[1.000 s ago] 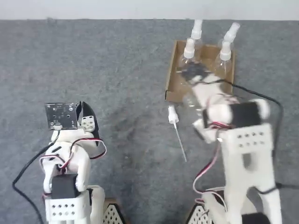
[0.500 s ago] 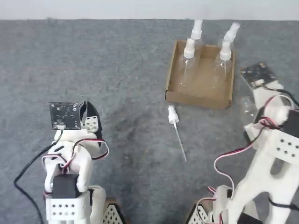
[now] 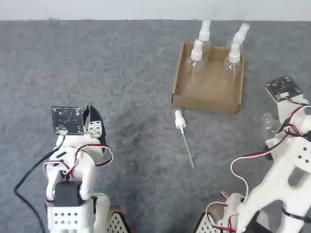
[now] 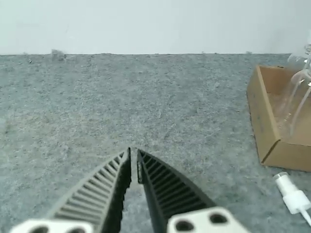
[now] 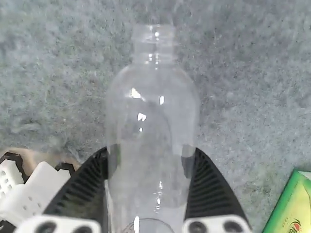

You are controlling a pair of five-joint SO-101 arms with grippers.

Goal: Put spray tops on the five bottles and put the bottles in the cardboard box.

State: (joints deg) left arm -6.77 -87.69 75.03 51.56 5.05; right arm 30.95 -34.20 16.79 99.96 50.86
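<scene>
Table cover [image 3: 121, 73] is mottled grey felt, and the wall [image 3: 146, 9] is plain white. The cardboard box [image 3: 206, 103] is plain brown. The boxed bottles [image 3: 195, 73] are clear with white spray tops. The loose spray top [image 3: 180, 119] is white too. The uncapped bottle [image 5: 153, 121] is totally see-through. Left gripper [image 4: 133, 162] and right gripper [image 5: 150, 151] are both black and ribbed, on white arms [image 3: 73, 165] with red, black and white wires [image 3: 238, 165]. There's also a green packet corner [image 5: 291, 204].

Bright and even throughout, softly lit, seemingly from overhead. Only faint, short shadows at the foot of the cardboard box [image 3: 206, 103] and beneath the spray top [image 3: 180, 119] on the grey mat [image 3: 121, 73]. Small white glints of glare on the clear bottle [image 5: 153, 111], across shoulder and belly.
</scene>
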